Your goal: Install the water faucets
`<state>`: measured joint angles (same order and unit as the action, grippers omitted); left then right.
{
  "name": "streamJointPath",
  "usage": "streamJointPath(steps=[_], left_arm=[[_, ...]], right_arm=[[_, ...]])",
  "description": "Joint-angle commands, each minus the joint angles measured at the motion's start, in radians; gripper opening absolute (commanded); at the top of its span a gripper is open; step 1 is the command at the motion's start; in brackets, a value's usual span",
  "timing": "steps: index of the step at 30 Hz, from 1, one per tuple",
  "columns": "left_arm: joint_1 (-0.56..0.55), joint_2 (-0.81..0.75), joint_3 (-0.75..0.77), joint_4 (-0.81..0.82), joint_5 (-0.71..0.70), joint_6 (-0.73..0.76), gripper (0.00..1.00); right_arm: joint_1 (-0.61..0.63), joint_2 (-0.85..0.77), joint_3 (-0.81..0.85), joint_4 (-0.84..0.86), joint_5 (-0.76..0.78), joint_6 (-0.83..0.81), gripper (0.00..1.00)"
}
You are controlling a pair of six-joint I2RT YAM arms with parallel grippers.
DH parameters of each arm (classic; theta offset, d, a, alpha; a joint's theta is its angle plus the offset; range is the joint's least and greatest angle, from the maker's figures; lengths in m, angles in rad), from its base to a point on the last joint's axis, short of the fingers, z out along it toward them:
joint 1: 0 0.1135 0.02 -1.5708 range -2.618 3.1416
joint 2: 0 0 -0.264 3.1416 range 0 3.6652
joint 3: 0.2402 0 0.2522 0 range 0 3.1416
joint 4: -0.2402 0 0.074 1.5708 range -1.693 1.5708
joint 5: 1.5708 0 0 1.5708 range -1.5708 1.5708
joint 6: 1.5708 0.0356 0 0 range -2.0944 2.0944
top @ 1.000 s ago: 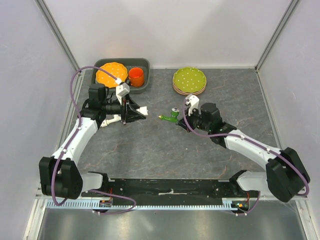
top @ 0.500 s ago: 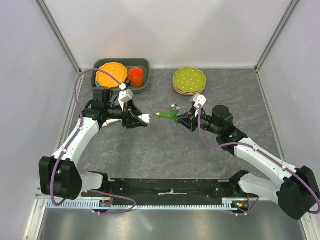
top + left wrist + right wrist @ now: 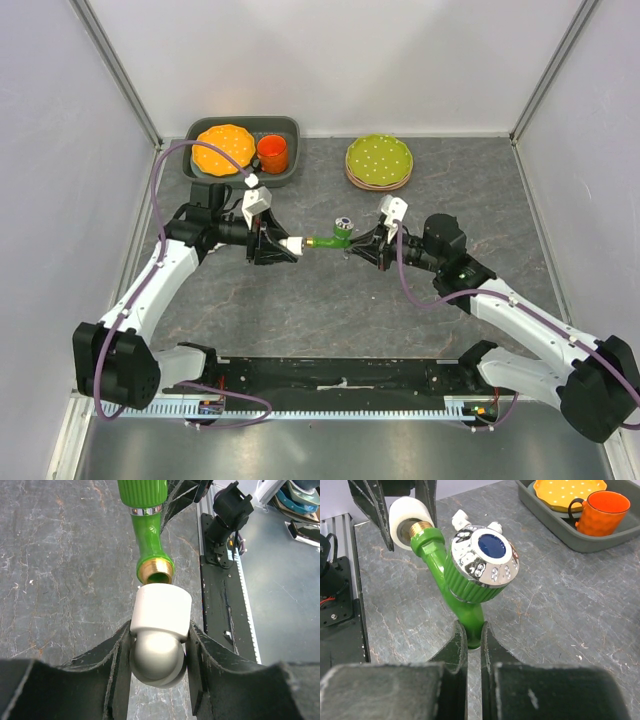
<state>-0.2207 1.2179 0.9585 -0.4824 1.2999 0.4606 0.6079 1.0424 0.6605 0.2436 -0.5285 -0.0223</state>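
The green faucet (image 3: 335,238) hangs in the air over the middle of the table (image 3: 330,300), lying roughly level between the two arms. Its chrome knob (image 3: 485,560) with a blue centre faces up. Its brass threaded end (image 3: 155,572) points left toward the open face of the white end piece (image 3: 161,607). The thread is still just short of the rim there.

The right gripper (image 3: 474,637) is closed narrowly on the faucet's plain green stem, a finger (image 3: 459,645) pressed on each side. The left gripper (image 3: 159,650) is clamped on the white end piece, its jaws flanking the rounded grey back of that piece, which points right toward the faucet.

At the far left of the table sits a grey tray (image 3: 285,178) holding an orange plate (image 3: 222,146) and an orange mug (image 3: 272,153). A stack of green dotted plates (image 3: 379,160) sits at the far edge, right of the tray and well apart from the faucet.
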Motion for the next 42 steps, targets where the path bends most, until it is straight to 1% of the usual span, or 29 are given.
streamJointPath(steps=[1, 12, 26, 34, 42], left_arm=[[-0.025, -0.02, 0.059, -0.044, -0.019, 0.078, 0.02], [-0.043, -0.029, 0.065, -0.062, -0.053, 0.081, 0.02], [-0.091, -0.009, 0.089, -0.143, -0.132, 0.116, 0.02], [-0.111, 0.0, 0.097, -0.163, -0.201, 0.122, 0.02], [-0.121, 0.014, 0.103, -0.171, -0.225, 0.121, 0.02]], right_arm=[[0.015, -0.022, 0.025, 0.01, -0.03, -0.045, 0.0], [0.052, -0.024, 0.05, -0.044, 0.004, -0.094, 0.0], [0.064, -0.038, 0.051, -0.047, 0.019, -0.1, 0.0], [0.066, -0.041, 0.053, -0.049, 0.022, -0.103, 0.0], [0.069, -0.035, 0.053, -0.047, 0.024, -0.103, 0.0]])
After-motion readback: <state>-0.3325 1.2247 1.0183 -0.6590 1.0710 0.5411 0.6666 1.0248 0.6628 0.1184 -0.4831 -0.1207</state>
